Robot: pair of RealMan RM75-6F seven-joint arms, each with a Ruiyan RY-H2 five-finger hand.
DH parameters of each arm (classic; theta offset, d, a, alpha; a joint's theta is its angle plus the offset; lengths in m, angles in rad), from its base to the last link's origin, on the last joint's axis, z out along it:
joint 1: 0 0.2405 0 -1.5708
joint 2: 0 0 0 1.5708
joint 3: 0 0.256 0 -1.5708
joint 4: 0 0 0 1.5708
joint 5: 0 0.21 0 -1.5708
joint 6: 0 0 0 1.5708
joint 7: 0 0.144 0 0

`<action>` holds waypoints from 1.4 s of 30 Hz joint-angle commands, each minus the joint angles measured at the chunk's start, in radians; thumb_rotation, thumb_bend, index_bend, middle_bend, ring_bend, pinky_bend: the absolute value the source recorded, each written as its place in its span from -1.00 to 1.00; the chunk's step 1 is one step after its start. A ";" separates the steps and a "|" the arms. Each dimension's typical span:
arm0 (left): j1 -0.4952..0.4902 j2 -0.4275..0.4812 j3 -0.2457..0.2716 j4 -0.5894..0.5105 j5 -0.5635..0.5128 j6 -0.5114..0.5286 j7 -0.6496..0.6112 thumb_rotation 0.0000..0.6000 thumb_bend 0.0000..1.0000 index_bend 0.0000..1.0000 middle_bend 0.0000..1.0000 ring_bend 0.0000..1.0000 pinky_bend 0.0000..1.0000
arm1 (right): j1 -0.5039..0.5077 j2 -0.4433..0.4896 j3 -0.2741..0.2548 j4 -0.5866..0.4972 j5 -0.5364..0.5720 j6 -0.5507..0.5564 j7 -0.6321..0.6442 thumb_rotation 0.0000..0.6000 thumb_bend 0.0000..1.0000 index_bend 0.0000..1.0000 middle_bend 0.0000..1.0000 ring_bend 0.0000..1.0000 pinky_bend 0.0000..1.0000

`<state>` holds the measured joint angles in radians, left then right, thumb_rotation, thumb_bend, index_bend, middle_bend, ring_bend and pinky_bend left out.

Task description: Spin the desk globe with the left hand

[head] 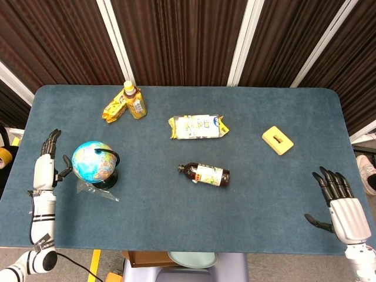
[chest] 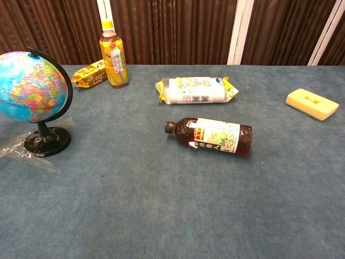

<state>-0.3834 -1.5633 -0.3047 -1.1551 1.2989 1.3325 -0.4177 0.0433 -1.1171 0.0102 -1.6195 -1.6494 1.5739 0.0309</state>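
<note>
Desk globe [head: 93, 162] is seen upright near counter's [head: 247, 200] left edge | left hand [head: 46, 167] is held released just beside it | brown bottle [head: 204, 174], snack packet [head: 198, 126] are laid mid-counter, well apart | right hand [head: 343, 205] is spread, holding nothing

Listed on the blue table [head: 282, 194]: upright yellow-capped bottle [head: 134, 100], yellow snack packet [head: 114, 108] touching it; wrapped white-and-yellow pack [head: 198, 126]; dark bottle [head: 204, 174] laid flat; yellow block [head: 277, 140]; clear wrapper [chest: 24, 152].
</note>
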 commanded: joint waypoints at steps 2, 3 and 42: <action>0.008 -0.003 -0.015 -0.007 0.015 0.079 0.042 1.00 -0.24 -1.00 -1.00 -1.00 -1.00 | -0.002 0.001 -0.003 0.000 -0.004 0.003 0.000 1.00 -0.78 -1.00 -1.00 -1.00 -1.00; 0.012 0.002 -0.016 -0.017 0.017 0.088 0.041 1.00 -0.24 -1.00 -1.00 -1.00 -1.00 | -0.003 0.002 -0.003 -0.001 -0.005 0.003 0.000 1.00 -0.78 -1.00 -1.00 -1.00 -1.00; 0.117 0.037 0.113 -0.257 0.149 0.224 0.187 1.00 -0.37 -1.00 -1.00 -1.00 -1.00 | -0.020 0.029 -0.024 -0.017 -0.057 0.042 0.065 1.00 -0.71 -1.00 -1.00 -1.00 -1.00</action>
<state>-0.2668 -1.5266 -0.1910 -1.4119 1.4480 1.5569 -0.2308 0.0229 -1.0875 -0.0139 -1.6365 -1.7061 1.6163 0.0967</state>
